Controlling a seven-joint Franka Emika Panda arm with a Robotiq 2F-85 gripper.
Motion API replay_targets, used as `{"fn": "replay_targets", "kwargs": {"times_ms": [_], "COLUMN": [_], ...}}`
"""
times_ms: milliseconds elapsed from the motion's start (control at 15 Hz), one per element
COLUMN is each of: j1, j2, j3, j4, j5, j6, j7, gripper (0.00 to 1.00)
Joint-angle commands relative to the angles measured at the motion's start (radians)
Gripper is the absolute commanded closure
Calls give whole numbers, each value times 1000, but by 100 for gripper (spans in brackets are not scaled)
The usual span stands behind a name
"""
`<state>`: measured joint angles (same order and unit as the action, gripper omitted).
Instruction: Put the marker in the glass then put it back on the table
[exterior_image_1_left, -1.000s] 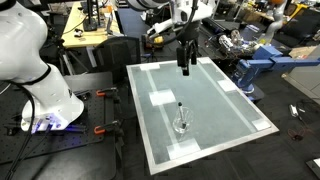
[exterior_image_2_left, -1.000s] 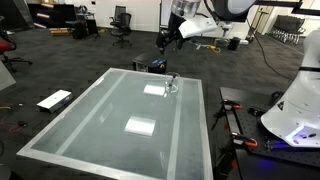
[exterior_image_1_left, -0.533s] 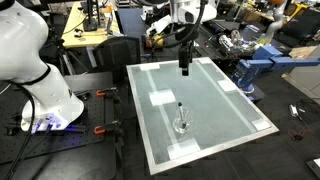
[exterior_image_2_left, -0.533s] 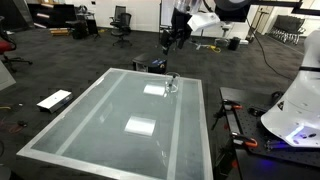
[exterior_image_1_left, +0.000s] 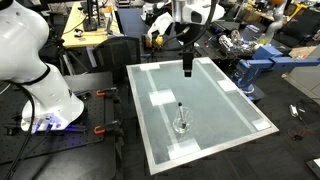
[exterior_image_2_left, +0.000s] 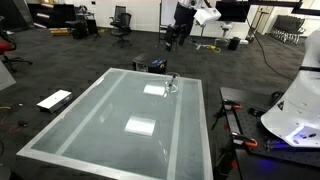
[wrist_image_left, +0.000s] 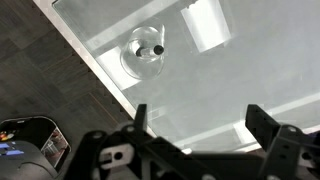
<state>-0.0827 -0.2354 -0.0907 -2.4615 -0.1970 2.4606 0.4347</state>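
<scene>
One short, thin black marker (exterior_image_1_left: 180, 110) stands inside the small clear drinking glass (exterior_image_1_left: 182, 126), well below the pincer (exterior_image_1_left: 186, 70) and not directly under it. Both of the pincer's dark fingers (wrist_image_left: 258, 122) are spread wide apart with nothing between them. Seen from the wrist, glass and marker sit up and left of the pincer on the pale grey-green frosted table (exterior_image_1_left: 228, 108), with a white tape patch (wrist_image_left: 207, 22) near them.

I see arm (exterior_image_1_left: 186, 14) stretched out high, wrist (exterior_image_1_left: 186, 32) bent so jaws point straight down, in both exterior views. Black fingers (exterior_image_1_left: 186, 64) hang vertical below white arm. Wrist view: jaws spread wide apart, nothing held between them.
</scene>
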Motion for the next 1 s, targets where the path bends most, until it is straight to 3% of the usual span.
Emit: {"fn": "replay_targets", "kwargs": {"times_ms": [0, 133, 267, 533, 667, 933], "j1": [-28, 6, 77, 142, 104, 55], "j2": [0, 7, 4, -8, -3, 14], "j3": [28, 0, -65, -153, -147, -153], "j4": [1, 6, 8, 39, 61, 103], "j5": [12, 113, 286, 550, 604, 577], "j6": [-2, 9, 1, -111, -191, -279], "j7": [-10, -122, -306, -638, -743, -814], "gripper": [0, 0, 0, 0, 0, 0]}}
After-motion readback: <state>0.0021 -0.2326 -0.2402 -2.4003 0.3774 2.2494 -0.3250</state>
